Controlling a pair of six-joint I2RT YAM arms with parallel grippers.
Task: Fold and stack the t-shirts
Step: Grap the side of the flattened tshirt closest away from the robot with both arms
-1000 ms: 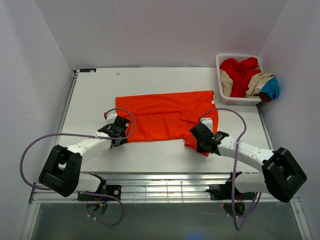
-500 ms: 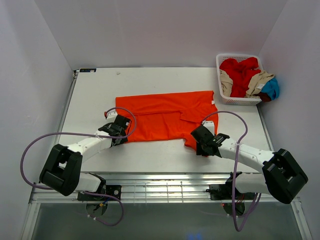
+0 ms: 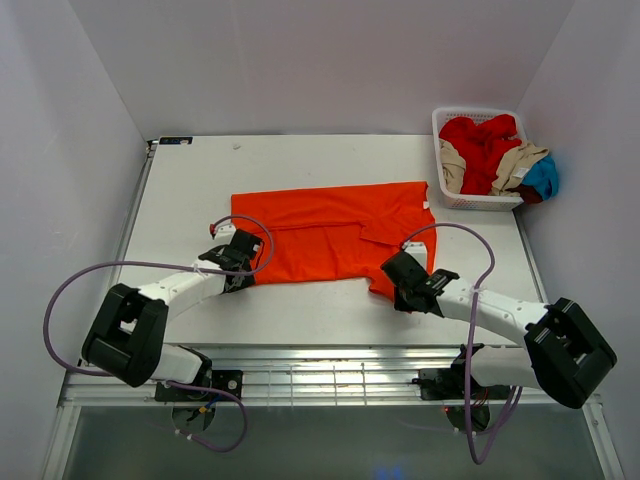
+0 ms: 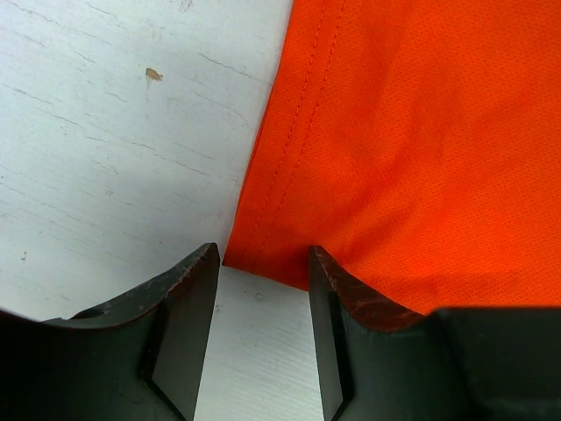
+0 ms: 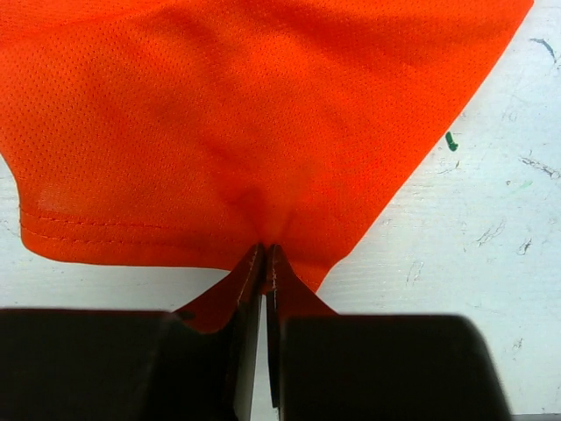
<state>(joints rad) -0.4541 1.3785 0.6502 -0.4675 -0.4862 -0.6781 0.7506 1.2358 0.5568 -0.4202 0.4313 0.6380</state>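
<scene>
A bright orange t-shirt (image 3: 335,230) lies partly folded across the middle of the white table. My left gripper (image 3: 243,268) is open at the shirt's near left corner (image 4: 230,260); the corner lies just ahead of the gap between the jaws, and the right finger (image 4: 351,307) rests on the cloth. My right gripper (image 3: 397,283) is shut on the shirt's near right hem (image 5: 264,230), and the cloth puckers at the fingertips. Red, tan and blue shirts (image 3: 487,150) fill the basket at the far right.
A white lattice-sided basket (image 3: 470,202) stands at the table's far right corner. Purple cables (image 3: 120,268) loop over both arms. Grey walls close in the left, back and right. A metal rail (image 3: 330,375) runs along the near edge.
The right gripper has closed in on the near right hem and pulled it slightly nearer. The left gripper has stayed at the shirt's near left corner.
</scene>
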